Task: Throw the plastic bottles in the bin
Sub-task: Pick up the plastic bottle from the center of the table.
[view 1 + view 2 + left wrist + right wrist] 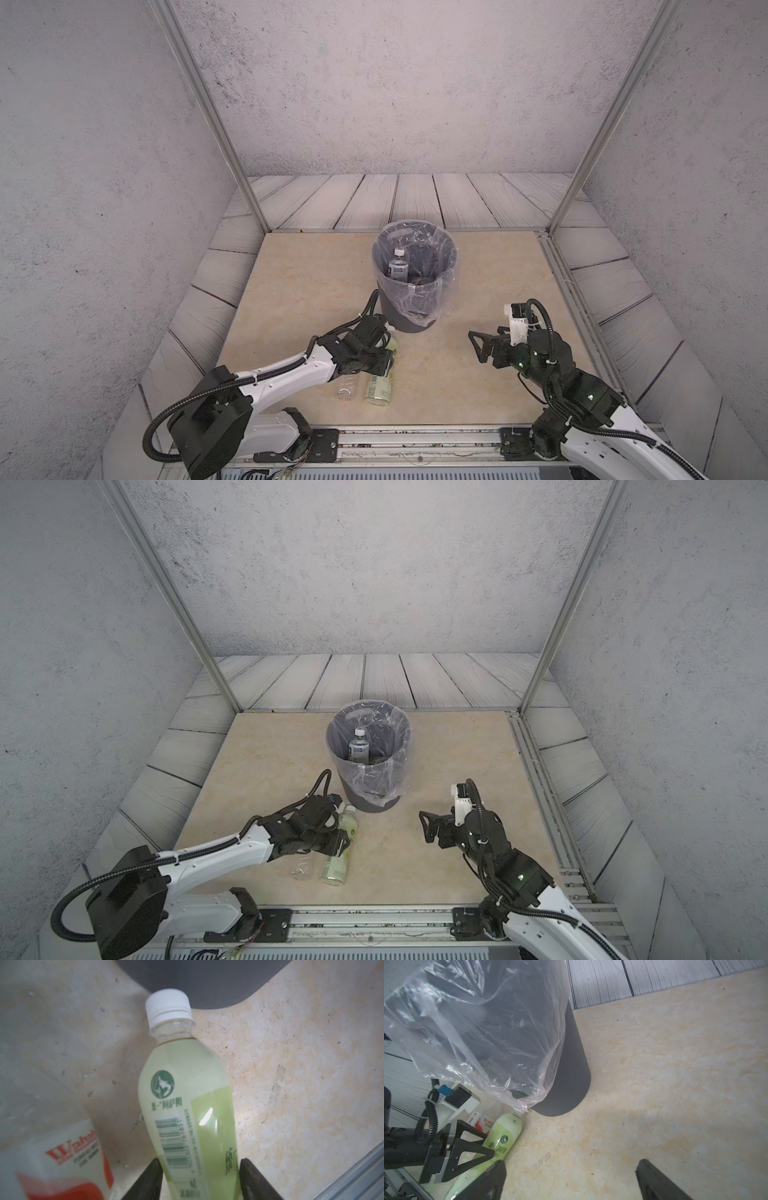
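Observation:
A pale green bottle (379, 390) (334, 870) (187, 1088) (502, 1140) with a white cap lies on the beige table, cap toward the bin. My left gripper (388, 365) (343, 845) (200, 1167) straddles its body, fingers against both sides. A clear bottle (347, 388) (301, 868) (68, 1157) (485, 1124) with a red-white label lies right beside it. The dark grey bin (409, 322) (365, 802) (207, 980) (571, 1064), lined with a clear bag, holds an upright clear bottle (398, 268) (358, 748). My right gripper (478, 347) (426, 827) (572, 1165) hovers open and empty to the bin's right.
Aluminium frame posts (208, 116) (615, 116) rise at the table's back corners. A metal rail (415, 444) runs along the front edge and another along the right edge (573, 291). Grey plank flooring surrounds the table.

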